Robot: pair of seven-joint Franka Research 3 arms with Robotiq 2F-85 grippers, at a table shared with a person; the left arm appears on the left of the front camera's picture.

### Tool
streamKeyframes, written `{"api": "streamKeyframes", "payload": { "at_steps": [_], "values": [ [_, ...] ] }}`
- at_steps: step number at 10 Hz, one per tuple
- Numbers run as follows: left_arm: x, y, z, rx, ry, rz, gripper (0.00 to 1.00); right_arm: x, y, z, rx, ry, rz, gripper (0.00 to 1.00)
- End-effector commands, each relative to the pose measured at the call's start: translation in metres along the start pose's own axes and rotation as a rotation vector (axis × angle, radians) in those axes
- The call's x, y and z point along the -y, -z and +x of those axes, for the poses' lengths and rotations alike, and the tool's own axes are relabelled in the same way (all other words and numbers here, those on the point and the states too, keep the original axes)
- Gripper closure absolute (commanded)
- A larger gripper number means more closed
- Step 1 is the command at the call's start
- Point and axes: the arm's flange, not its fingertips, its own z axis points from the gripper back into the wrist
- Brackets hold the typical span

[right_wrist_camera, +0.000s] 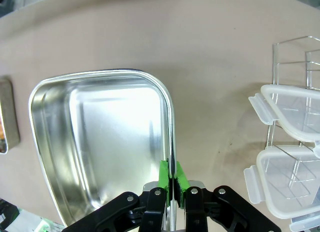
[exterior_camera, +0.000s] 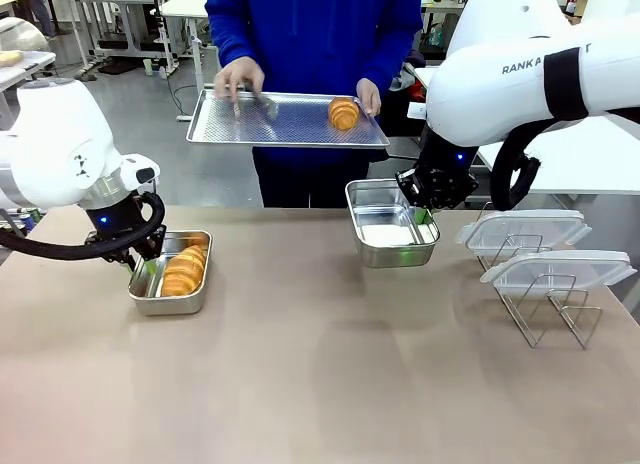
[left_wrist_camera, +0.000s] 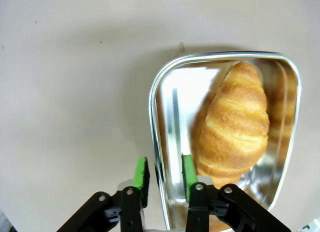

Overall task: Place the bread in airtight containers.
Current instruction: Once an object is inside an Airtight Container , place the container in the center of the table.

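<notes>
One croissant (exterior_camera: 185, 270) (left_wrist_camera: 235, 127) lies in the left steel container (exterior_camera: 150, 284) (left_wrist_camera: 165, 107) on the table. My left gripper (exterior_camera: 135, 259) (left_wrist_camera: 164, 169) is open, its green pads standing either side of that container's left rim without closing on it. My right gripper (exterior_camera: 428, 216) (right_wrist_camera: 171, 174) is shut on the right rim of the empty second container (exterior_camera: 385, 224) (right_wrist_camera: 100, 142), near the table's far edge. A second croissant (exterior_camera: 343, 113) rests on a flat metal tray (exterior_camera: 280, 124) that the person holds with one hand beyond the table.
Two clear clip lids (exterior_camera: 525, 229) (right_wrist_camera: 292, 112) lean on a wire rack (exterior_camera: 550, 309) at the right of the table. In the person's hand (exterior_camera: 238, 79) there seem to be metal tongs on the tray. The table's front half (exterior_camera: 320, 384) is bare.
</notes>
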Motion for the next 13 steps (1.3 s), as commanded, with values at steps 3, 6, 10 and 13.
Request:
{"api": "streamKeyframes", "payload": {
  "at_steps": [3,6,10,13],
  "values": [
    [-0.032,-0.1,-0.019,0.151,0.208,-0.081,0.06,0.0,-0.003,0.0,0.009,0.014,-0.001,1.0],
    [-0.09,-0.17,-0.041,0.204,0.664,-0.295,0.0,0.0,-0.003,0.0,0.009,0.014,-0.001,1.0],
    [-0.158,-0.21,-0.096,0.382,0.997,-0.377,0.0,0.0,-0.003,0.0,0.009,0.014,-0.001,1.0],
    [-0.176,-0.191,-0.12,0.627,1.114,-0.414,0.0,0.0,-0.003,0.0,0.009,0.014,-0.001,1.0]
  ]
}}
